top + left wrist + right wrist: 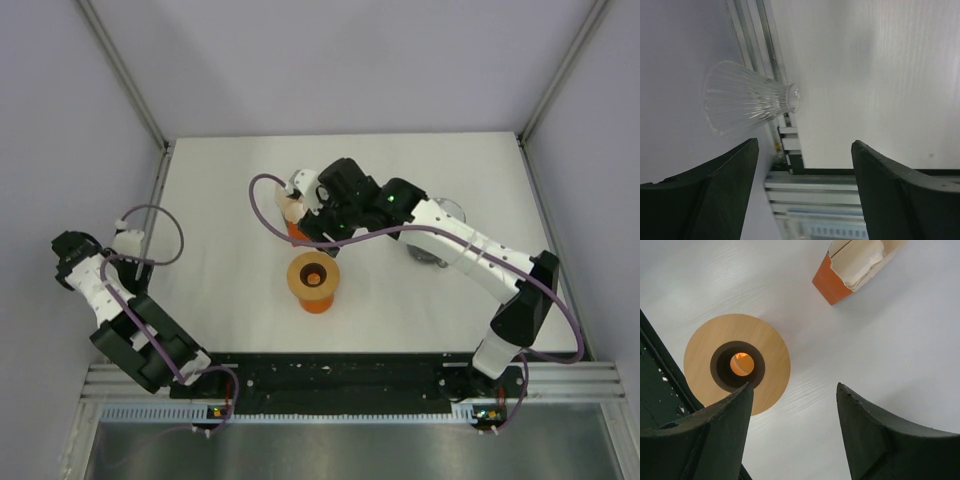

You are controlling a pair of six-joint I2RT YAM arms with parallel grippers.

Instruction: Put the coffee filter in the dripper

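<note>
A white table [220,200], seen from above, w/ two black-and-white robot arms bolted at its near edge. The dripper [313,278], a small orange tapered vessel w/ a tan round ring rim and a dark centre hole, stands upright mid-table toward the front, nothing in it. Just behind it sits a small orange carton [832,282] w/ cream paper [860,262] in its open mouth.

The right gripper [793,390] hangs above the table close to both. Its two dark fingers are spread wide, nothing btwn them. The left gripper [805,144] is far off at the table's left edge, fingers likewise apart and empty.

The coffee filter, a thin white paper cone, shows nowhere on its own. It prob. has yet to come out of the carton, but I can't tell.

Risks, as I judge them:
- Thin paper may come up several sheets at once, or crumple in the pinch.
- The carton looks light, so a finger catching its wall could tip or drag it.
- Dripper and carton sit near each other, so a low pass could knock the dripper.
- A filter let go off-centre could perch crooked on the ring.

Views differ:
- The top cam shows both arms and the dripper's orange body, but the right gripper hides most of the carton.
- The right wrist cam best shows the carton's mouth and paper, and looks straight down the dripper's hole.
- The left wrist cam alone gives a clear look at a ribbed clear glass cone [742,102]. Where it sits I can't tell.
</note>
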